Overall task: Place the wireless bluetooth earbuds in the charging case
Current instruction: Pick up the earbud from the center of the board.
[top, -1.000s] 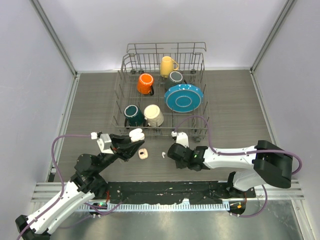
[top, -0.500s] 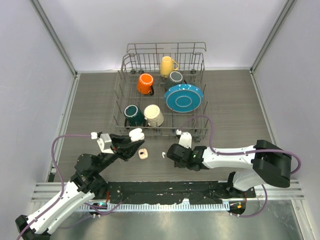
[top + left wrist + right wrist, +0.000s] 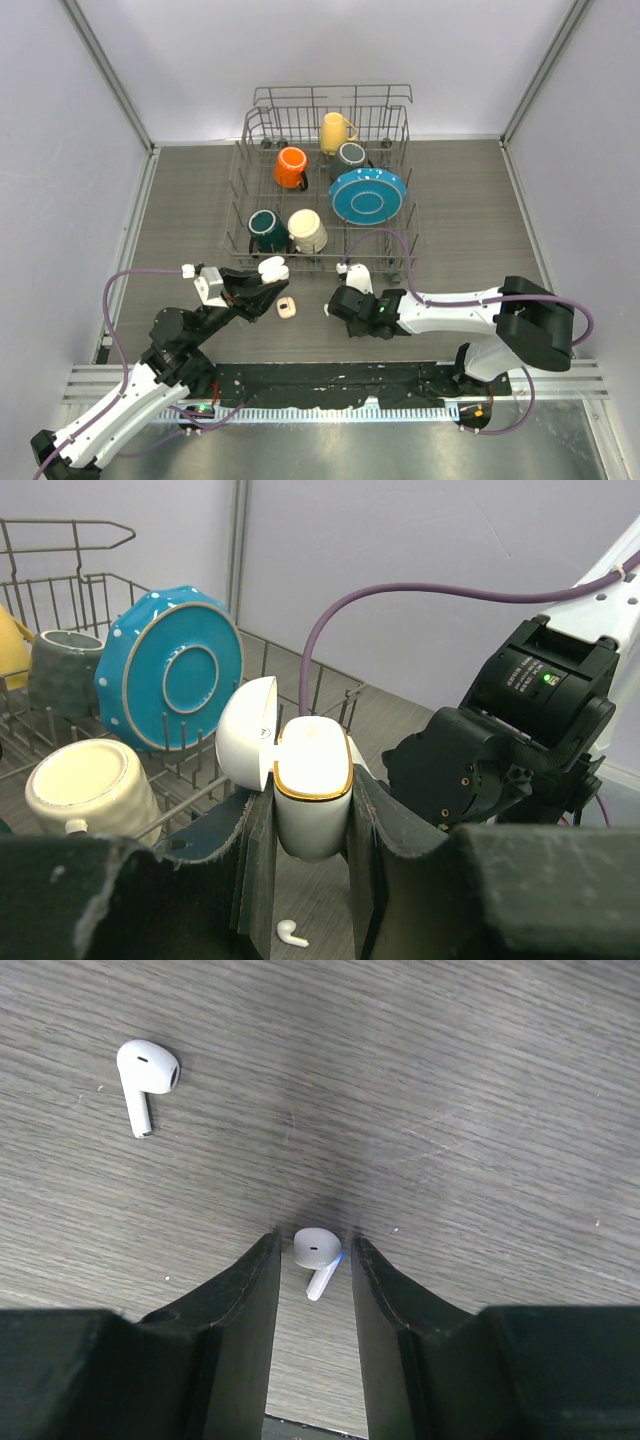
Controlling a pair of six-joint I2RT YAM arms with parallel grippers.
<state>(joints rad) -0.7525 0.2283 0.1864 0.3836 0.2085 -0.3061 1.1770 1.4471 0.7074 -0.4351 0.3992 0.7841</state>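
We see the left gripper (image 3: pixel 312 825) held above the near left part of the tabletop (image 3: pixel 470 210), its jaws clamped on the white charging case (image 3: pixel 312 770). The case stands upright between the two fingers with its gold-rimmed mouth up. Its lid (image 3: pixel 247 735) hangs open to the left in the left wrist view. We cannot see into the case from any view. Below it, in that same view, one earbud (image 3: pixel 291 935) lies on the wood.

The right gripper (image 3: pixel 313 1240) is down at the tabletop, right of the left one. Its jaws are narrow, one finger on each side of a second earbud (image 3: pixel 318 1248). This one lies flat with its stem toward the wrist. A thin gap shows on both sides of it, so we judge that nothing is gripped. Another earbud (image 3: pixel 147 1070) lies well apart from the fingers, off to the left in the right wrist view. We cannot tell whether it is the one seen under the case.

From above, a second small case (image 3: pixel 287 308) lies on the tabletop between the two grippers. The wire dish rack (image 3: pixel 400 120) stands on the far side, holding mugs and a blue plate (image 3: pixel 367 194).
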